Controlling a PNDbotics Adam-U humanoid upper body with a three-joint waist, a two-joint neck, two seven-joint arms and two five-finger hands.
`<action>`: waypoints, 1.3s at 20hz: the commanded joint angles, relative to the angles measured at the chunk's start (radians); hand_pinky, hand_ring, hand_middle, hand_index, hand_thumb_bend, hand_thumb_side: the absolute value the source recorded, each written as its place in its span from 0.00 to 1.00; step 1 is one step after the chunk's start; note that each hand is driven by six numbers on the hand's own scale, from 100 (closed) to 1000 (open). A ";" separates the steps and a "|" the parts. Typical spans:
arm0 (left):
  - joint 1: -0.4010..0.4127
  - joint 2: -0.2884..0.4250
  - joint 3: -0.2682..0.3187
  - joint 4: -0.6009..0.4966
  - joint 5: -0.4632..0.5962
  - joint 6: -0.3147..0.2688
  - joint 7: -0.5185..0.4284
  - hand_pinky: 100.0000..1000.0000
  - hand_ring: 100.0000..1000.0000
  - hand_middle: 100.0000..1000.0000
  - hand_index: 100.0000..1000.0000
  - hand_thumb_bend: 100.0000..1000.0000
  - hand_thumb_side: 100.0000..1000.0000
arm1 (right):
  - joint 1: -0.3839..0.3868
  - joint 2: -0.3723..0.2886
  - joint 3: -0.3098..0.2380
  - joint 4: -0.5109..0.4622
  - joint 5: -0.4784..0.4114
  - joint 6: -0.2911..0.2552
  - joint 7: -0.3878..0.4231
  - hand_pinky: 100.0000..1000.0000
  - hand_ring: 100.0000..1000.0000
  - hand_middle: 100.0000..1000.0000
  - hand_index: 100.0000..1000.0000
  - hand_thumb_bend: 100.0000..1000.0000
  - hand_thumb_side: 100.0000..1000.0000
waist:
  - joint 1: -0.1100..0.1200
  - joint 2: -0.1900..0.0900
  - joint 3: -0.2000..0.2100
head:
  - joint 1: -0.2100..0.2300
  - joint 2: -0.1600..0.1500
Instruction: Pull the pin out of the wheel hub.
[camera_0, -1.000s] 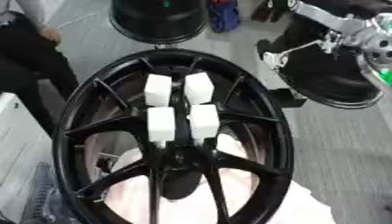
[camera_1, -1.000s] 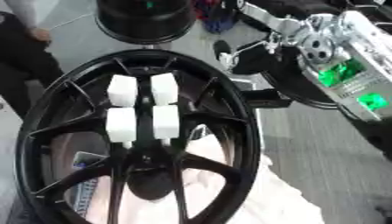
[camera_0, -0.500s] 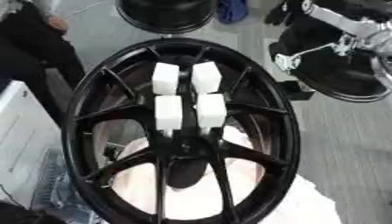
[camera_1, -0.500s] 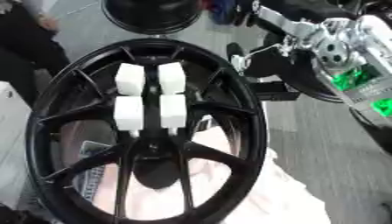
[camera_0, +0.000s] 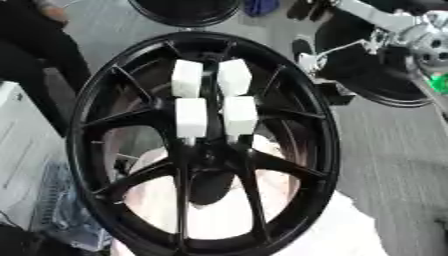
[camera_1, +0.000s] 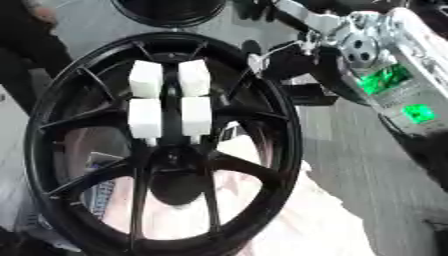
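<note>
A large black wheel hub (camera_0: 327, 150) with thin spokes lies flat and fills the middle of both views. Several white blocks (camera_0: 191, 117) sit in two rows on the spokes just above the hub's centre (camera_0: 210, 167). I cannot make out a pin among them. My right arm (camera_1: 376, 50), silver with green lights, comes in from the upper right. Its dark hand (camera_1: 289, 65) hangs by the rim's upper right edge, with a small white piece (camera_1: 255, 62) at its tip. The left hand shows in neither view.
A second black wheel (camera_0: 188, 12) lies beyond the top edge. Another dark round part (camera_0: 376, 82) sits on the grey floor at the right. A person in dark clothes (camera_0: 35, 50) stands at the upper left. Pale cloth (camera_0: 350, 227) lies under the hub.
The whole picture has shifted and tilted, so the camera moved. Relative to the hub, the white blocks stay about where they were, but the right hand has come a little closer.
</note>
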 joint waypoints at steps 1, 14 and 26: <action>-0.003 0.006 0.008 -0.017 -0.001 0.003 0.002 0.77 0.54 0.63 0.76 0.11 0.32 | -0.028 -0.005 -0.002 -0.015 0.008 -0.016 0.035 0.89 0.81 0.76 0.82 0.00 0.15 | 0.005 -0.017 0.004 | -0.013 0.001; -0.007 -0.010 0.008 -0.017 0.009 0.009 0.002 0.77 0.54 0.63 0.76 0.10 0.34 | -0.055 0.017 -0.011 -0.015 0.023 -0.157 0.162 0.92 0.84 0.81 0.86 0.00 0.19 | 0.000 -0.001 0.036 | -0.052 -0.027; -0.020 -0.019 -0.002 -0.017 0.010 0.013 -0.009 0.77 0.54 0.63 0.76 0.09 0.35 | -0.072 0.040 -0.010 -0.015 -0.031 -0.104 0.175 0.90 0.84 0.80 0.85 0.00 0.18 | -0.015 0.026 0.055 | -0.105 -0.011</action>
